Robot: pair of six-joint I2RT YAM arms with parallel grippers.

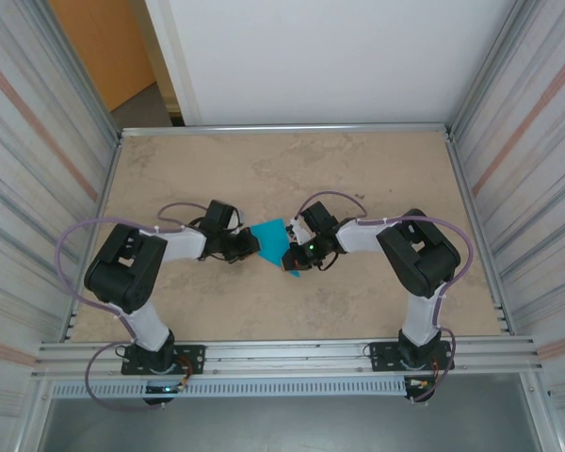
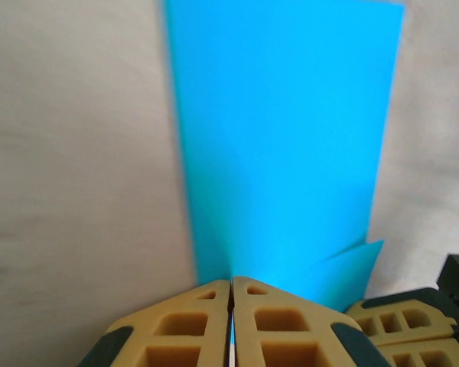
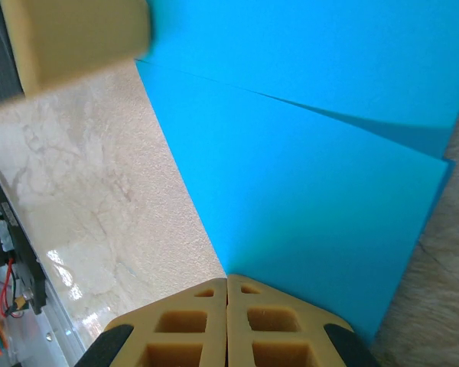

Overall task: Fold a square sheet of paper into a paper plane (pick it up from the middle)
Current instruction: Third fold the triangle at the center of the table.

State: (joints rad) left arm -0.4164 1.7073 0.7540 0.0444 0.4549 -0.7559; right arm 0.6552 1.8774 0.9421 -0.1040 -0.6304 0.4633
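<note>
The square sheet of paper [image 1: 271,234], part-folded, was at the middle of the table [image 1: 377,169]. It looked light, limp and easily creased. The left gripper [image 2: 231,284] was slightly open; the right gripper [image 3: 227,281], fingers pressed together, pinched one edge, probably the safest hold.

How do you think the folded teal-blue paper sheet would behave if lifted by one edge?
The folded teal-blue paper sheet would probably droop, being so thin. Its folded layer gapes slightly, so it may spring open. Likely very light, being one small sheet.

Left tool [image 2: 231,286]: jaws slightly open; right tool [image 3: 227,283]: jaws together.
</note>
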